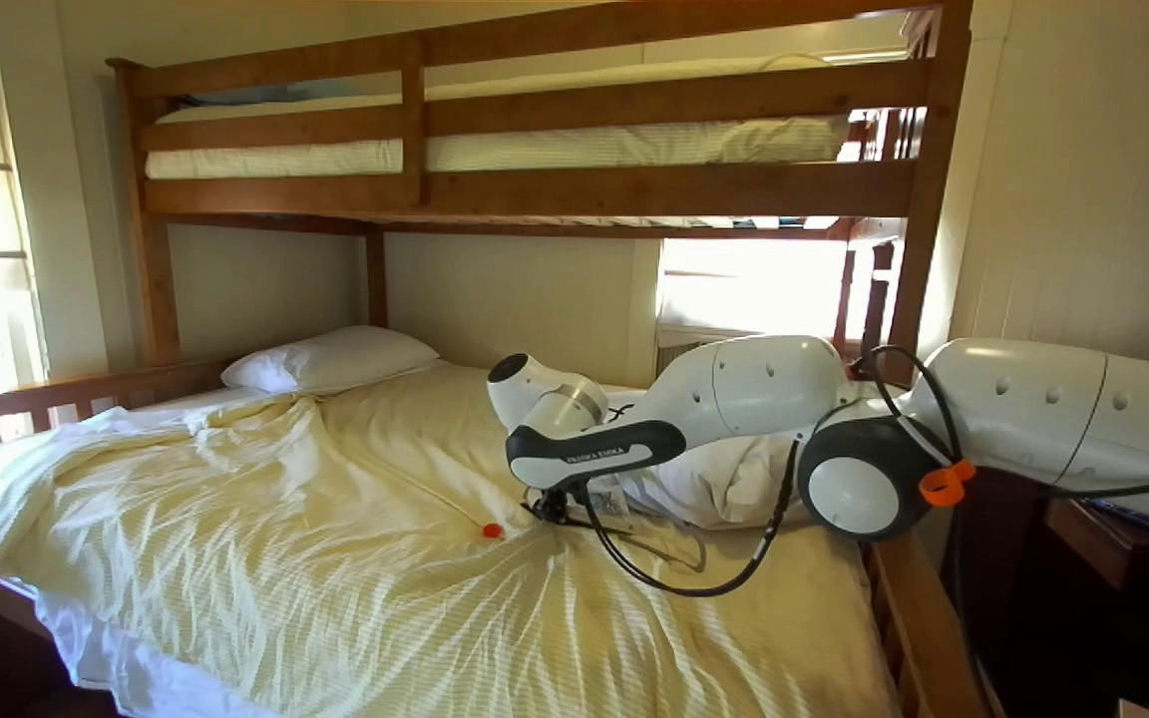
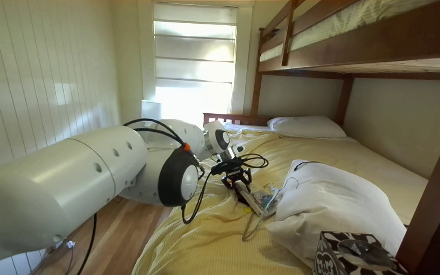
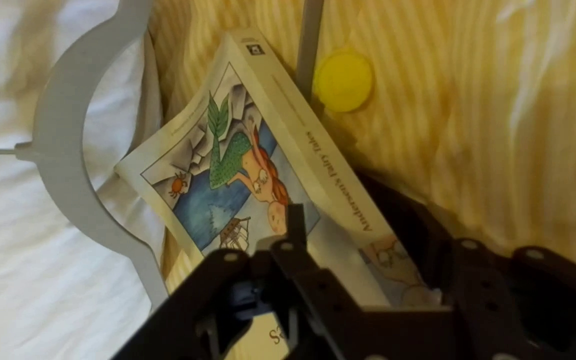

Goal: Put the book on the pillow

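The book (image 3: pixel 308 135), pale with a mermaid cover, lies tilted on the yellow bedding beside the pillow, its titled spine facing my wrist camera. My gripper (image 3: pixel 335 207) straddles it near one end. A finger (image 3: pixel 295 222) sits over the front cover, and the opposite one runs along the back. Whether both press on the book cannot be told. In an exterior view the gripper (image 2: pixel 238 185) points down at the book (image 2: pixel 264 202), next to the puffy white pillow (image 2: pixel 334 198). In another exterior view my arm partly hides the pillow (image 1: pixel 729 479).
A grey curved strip (image 3: pixel 63 125) lies over the pillow's edge and reaches to the book. Close to the spine is a yellow disc (image 3: pixel 344 80). A flatter white pillow (image 1: pixel 330 359) rests at the bed's head. A patterned box (image 2: pixel 329 256) stands by the bunk post (image 2: pixel 430 183). The upper bunk's rail (image 1: pixel 535 194) overhangs the bed.
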